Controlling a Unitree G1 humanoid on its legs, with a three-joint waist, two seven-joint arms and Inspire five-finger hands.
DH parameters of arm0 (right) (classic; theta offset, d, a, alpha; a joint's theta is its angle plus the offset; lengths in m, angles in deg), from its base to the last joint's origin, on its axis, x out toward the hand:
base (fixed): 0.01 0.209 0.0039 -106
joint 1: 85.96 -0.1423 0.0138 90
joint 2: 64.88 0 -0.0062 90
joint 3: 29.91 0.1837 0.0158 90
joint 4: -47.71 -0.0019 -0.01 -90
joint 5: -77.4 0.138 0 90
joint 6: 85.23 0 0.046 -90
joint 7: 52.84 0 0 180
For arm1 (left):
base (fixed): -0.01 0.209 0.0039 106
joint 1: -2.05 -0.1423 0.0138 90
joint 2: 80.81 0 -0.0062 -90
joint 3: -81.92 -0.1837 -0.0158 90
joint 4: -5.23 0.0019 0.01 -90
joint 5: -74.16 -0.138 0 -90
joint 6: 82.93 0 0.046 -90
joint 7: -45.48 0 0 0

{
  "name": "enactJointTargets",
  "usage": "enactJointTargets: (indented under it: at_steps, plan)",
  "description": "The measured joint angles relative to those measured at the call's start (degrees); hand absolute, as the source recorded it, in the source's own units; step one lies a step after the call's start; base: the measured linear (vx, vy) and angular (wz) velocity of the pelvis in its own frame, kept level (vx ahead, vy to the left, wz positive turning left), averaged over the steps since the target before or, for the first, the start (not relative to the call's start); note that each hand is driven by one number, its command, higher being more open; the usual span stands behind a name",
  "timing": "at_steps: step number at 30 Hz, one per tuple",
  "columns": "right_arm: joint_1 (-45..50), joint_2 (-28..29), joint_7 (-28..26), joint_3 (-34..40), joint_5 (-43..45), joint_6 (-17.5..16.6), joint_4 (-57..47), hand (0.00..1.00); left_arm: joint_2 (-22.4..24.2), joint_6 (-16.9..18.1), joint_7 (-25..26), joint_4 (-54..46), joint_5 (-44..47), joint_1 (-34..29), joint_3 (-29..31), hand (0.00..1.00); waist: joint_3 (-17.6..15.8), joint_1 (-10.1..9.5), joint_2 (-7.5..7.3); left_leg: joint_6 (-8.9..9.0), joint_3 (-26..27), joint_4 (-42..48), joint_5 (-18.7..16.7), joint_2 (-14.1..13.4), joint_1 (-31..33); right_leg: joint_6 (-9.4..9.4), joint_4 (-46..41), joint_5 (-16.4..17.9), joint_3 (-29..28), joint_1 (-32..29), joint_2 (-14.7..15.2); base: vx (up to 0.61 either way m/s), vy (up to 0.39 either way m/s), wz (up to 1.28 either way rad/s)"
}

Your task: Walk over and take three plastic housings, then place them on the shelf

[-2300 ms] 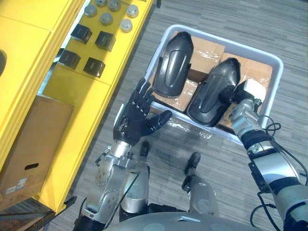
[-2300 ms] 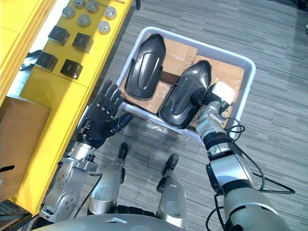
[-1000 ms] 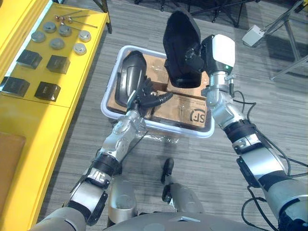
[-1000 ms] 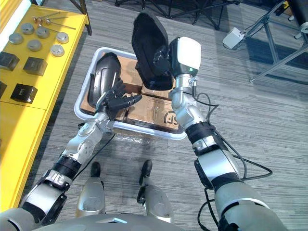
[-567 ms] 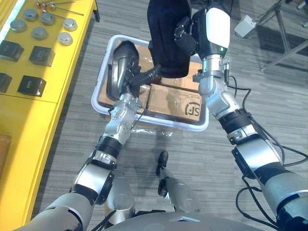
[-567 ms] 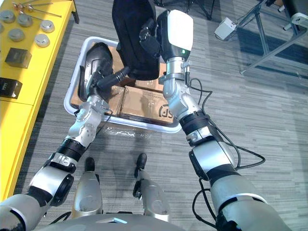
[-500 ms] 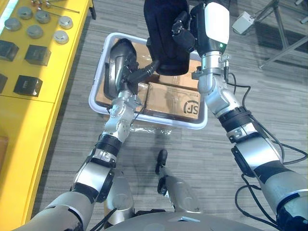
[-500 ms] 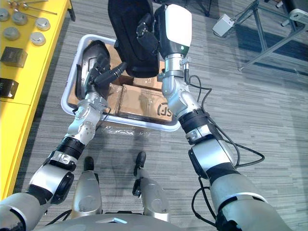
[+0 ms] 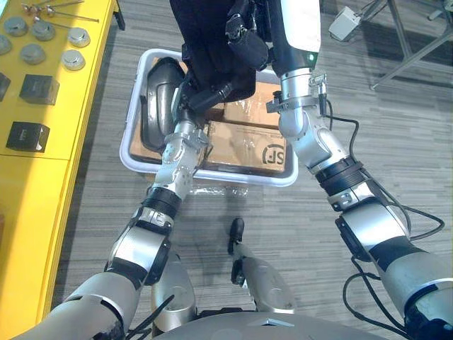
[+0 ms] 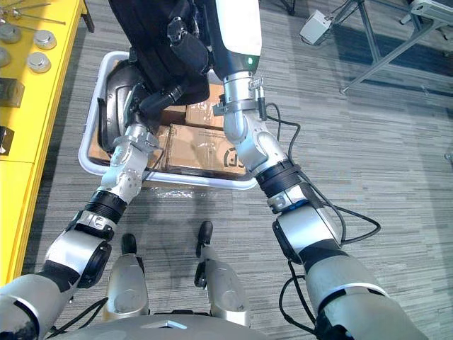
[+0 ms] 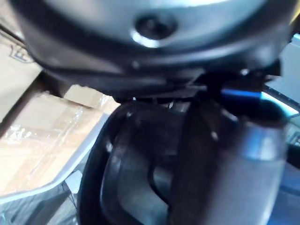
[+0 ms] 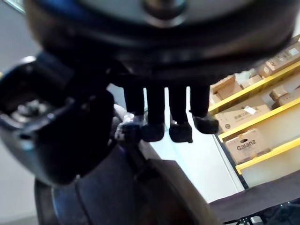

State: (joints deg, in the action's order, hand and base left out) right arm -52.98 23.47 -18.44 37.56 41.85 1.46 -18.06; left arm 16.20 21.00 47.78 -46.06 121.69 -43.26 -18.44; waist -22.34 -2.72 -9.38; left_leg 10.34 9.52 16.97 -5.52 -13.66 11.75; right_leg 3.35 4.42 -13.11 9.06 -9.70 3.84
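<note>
A: Lifted housing (image 9: pixel 212 35) is reading as matt black plastic; housing in the bin (image 9: pixel 157 92) is shining glossier.
B: Bin (image 9: pixel 262 181) is looking like smooth white plastic. Cardboard boxes (image 9: pixel 244 145) are showing glossy clear tape.
A: Yellow shelf (image 9: pixel 35 191) is looking smooth, painted; discs (image 9: pixel 74 59) on it are gleaming like dull metal.
B: Floor (image 9: pixel 396 127) is showing streaked matt grey.

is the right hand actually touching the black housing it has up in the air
Touching. The left eye view shows the right hand curled round the raised housing; the right wrist view shows its fingers pressed on the dark shell.
</note>
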Motion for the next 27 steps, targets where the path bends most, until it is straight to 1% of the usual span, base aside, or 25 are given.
enactJointTargets:
  at_steps: [1, 2, 6, 12, 14, 16, 19, 22, 24, 25, 27]
  plan:
    - [0.00, 0.00, 0.00, 0.00, 0.00, -0.02, -0.25, 0.00, 0.00, 0.10, -0.35, 0.00, 0.37, 0.05, 0.00, 1.00, -0.02, 0.14, 0.02, -0.04, 0.06, 0.02, -0.05, 0.00, -0.02, 0.00, 0.00, -0.01, -0.05, 0.00, 0.01, -0.01, 0.026, -0.05]
    - [0.00, 0.00, 0.00, 0.00, 0.04, -0.10, -0.52, 0.00, 0.00, 0.30, -0.84, 0.01, 1.53, 0.14, 0.00, 0.00, -0.05, 0.30, 0.07, -0.03, 0.09, 0.09, -0.11, -0.01, -0.03, 0.01, 0.00, -0.01, -0.07, 0.00, 0.02, -0.01, 0.031, -0.03]
    - [0.34, -0.02, 0.00, 0.00, 0.11, -0.50, -1.92, 0.00, -0.07, 2.48, -1.53, 0.04, 2.99, 0.20, 0.21, 0.00, -0.17, 1.28, 0.26, 0.01, 0.36, 0.46, -0.34, -0.10, -0.03, 0.01, 0.00, -0.01, -0.29, 0.00, 0.02, 0.00, 0.032, -0.04]
    - [1.52, -0.49, 1.17, 0.15, 0.47, -1.37, -4.32, 0.00, -0.02, 3.69, -4.54, 0.18, 7.88, 0.27, 1.55, 0.00, -0.20, 1.57, 0.31, -0.02, 1.08, 0.75, -0.46, -0.14, -0.27, -0.05, 0.02, -0.10, -0.99, -0.04, 0.04, 0.00, 0.021, -0.05]
    - [2.36, -0.61, 1.91, 0.14, 0.47, -2.80, -4.95, 0.00, -0.26, 4.63, -6.46, 0.21, 8.66, 0.26, 1.80, 0.00, -0.22, 1.64, 0.37, -0.02, 1.14, 0.75, -0.45, -0.13, -0.30, -0.06, 0.02, -0.14, -1.02, -0.05, 0.08, 0.00, 0.000, 0.00]
    - [2.36, -0.61, 2.58, 0.37, 0.53, -3.25, -4.95, 0.00, -0.58, 4.75, -9.43, 0.20, 8.73, 0.26, 0.85, 0.00, -0.22, 1.50, 0.59, -0.02, 1.14, 0.74, -0.45, -0.12, -0.30, -0.09, 0.03, -0.17, -1.01, -0.05, 0.08, 0.00, 0.000, 0.00]
    - [2.35, -0.62, 2.76, 0.51, 1.39, -3.92, -5.68, 0.00, -0.61, 4.74, -11.88, 0.21, 10.84, 0.24, 0.51, 0.00, -0.20, 1.63, 0.67, -0.03, 1.21, 0.73, -0.44, -0.06, -0.34, -0.13, 0.05, -0.25, -1.05, -0.07, 0.15, 0.00, 0.000, 0.00]
    - [2.41, -0.81, 3.39, 0.83, 2.62, -4.50, -6.35, 0.00, -0.53, 4.75, -15.36, 0.21, 13.26, 0.13, 0.49, 0.00, -0.03, 1.77, 1.14, -0.10, 1.32, 0.60, -0.39, -0.04, -0.48, -0.16, 0.06, -0.28, -1.11, -0.07, 0.17, 0.00, 0.000, 0.00]
    - [2.93, -1.36, 3.84, 0.81, 2.63, -5.47, -6.65, 0.00, -0.58, 4.76, -17.32, 0.21, 15.35, 0.08, 0.69, 0.00, 0.07, 1.81, 1.83, -0.25, 1.54, 0.06, -0.26, 0.08, -0.97, -0.18, 0.06, -0.29, -1.22, 0.04, 0.25, 0.00, 0.013, -0.02]
    - [3.10, -1.54, 3.88, 0.82, 2.64, -5.77, -6.76, 0.00, -0.65, 4.77, -17.69, 0.21, 15.46, 0.01, 0.71, 0.00, 0.09, 1.77, 1.95, -0.35, 1.70, -0.28, -0.15, 0.15, -1.23, -0.18, 0.06, -0.30, -1.32, 0.06, 0.28, 0.00, 0.026, -0.03]
    - [3.95, -2.61, 4.05, 0.82, 2.68, -6.40, -7.22, 0.00, -0.67, 4.76, -20.10, 0.21, 17.42, -0.74, 0.54, 0.00, 0.44, 1.80, 2.69, -0.32, 1.76, -0.54, -0.04, 0.19, -1.34, -0.19, 0.07, -0.30, -1.30, 0.06, 0.30, 0.00, 0.000, 0.00]
